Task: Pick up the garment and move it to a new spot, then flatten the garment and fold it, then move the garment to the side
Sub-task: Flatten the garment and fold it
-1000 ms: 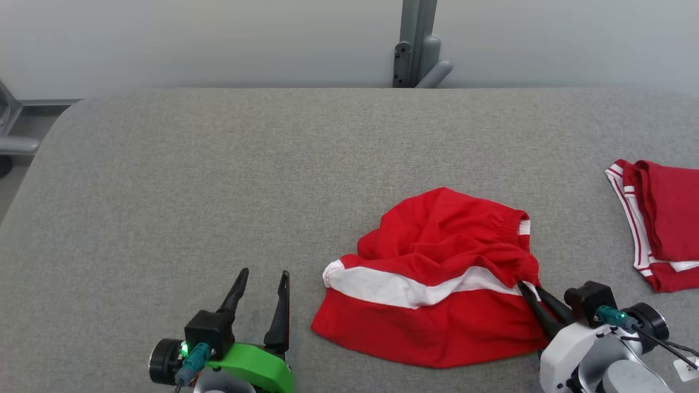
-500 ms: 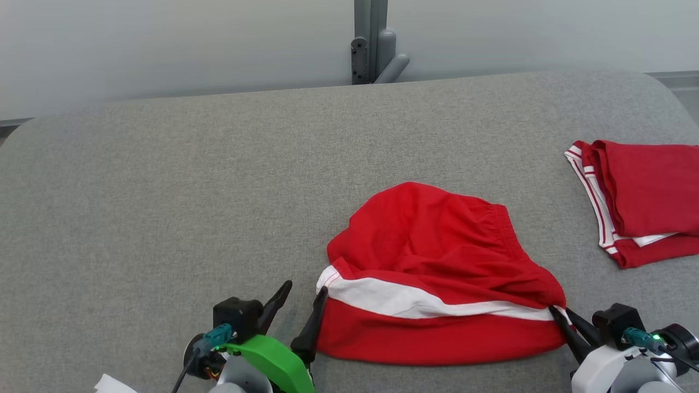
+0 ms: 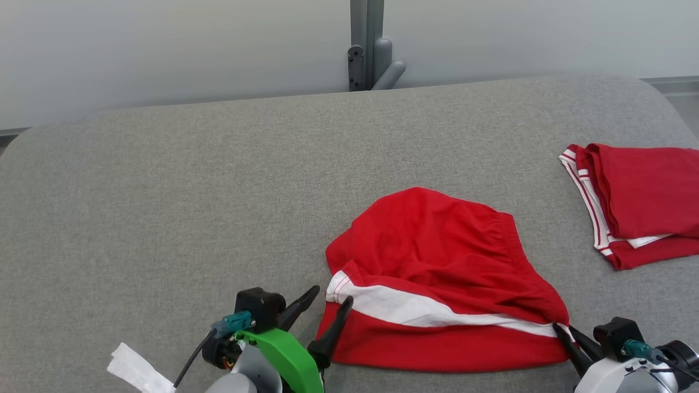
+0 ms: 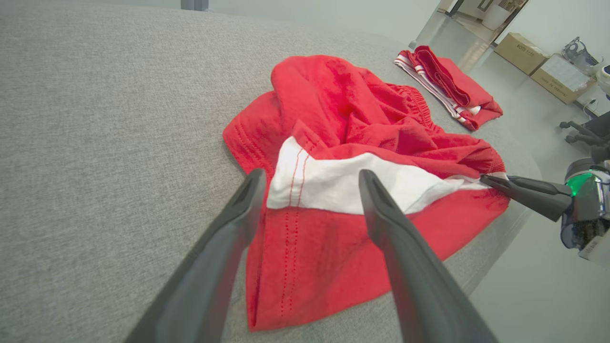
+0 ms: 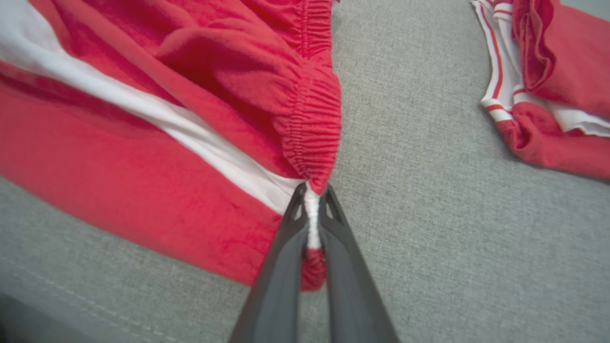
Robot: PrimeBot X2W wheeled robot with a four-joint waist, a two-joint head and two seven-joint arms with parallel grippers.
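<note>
Dark fingers (image 5: pixel 281 276) of my right gripper (image 5: pixel 312 188) are pinched together on one corner of the red shorts (image 5: pixel 119 157). They grip just where the gathered elastic waistband (image 5: pixel 314 119) meets the white band (image 5: pixel 190 136), and a thin fold of white cloth is squeezed between them. In the head view I see this gripper (image 3: pixel 558 328) at the lower right, its tips on the near right corner of the shorts (image 3: pixel 437 256).

My left gripper (image 4: pixel 312 176) stands wide and holds nothing. Through its wrist camera the two fingers straddle the near left end of the shorts (image 4: pixel 343 105), where the white band ends in fine red stitch lines. One finger is over the grey upholstered tabletop (image 4: pixel 95 119) just outside the hem, and the other is over the red and white cloth. I cannot tell whether either tip is touching anything.

From the head view the shorts lie crumpled between my two grippers, close to the near edge of the tabletop and right of its middle. The waistband curves down their right side, and the white band runs across them from left to right.

Well apart from them, near the tabletop's right edge, lies a folded red garment (image 3: pixel 644 191) with white and red trim along its left side. A grey metal post (image 3: pixel 366 43) rises behind the far edge.
</note>
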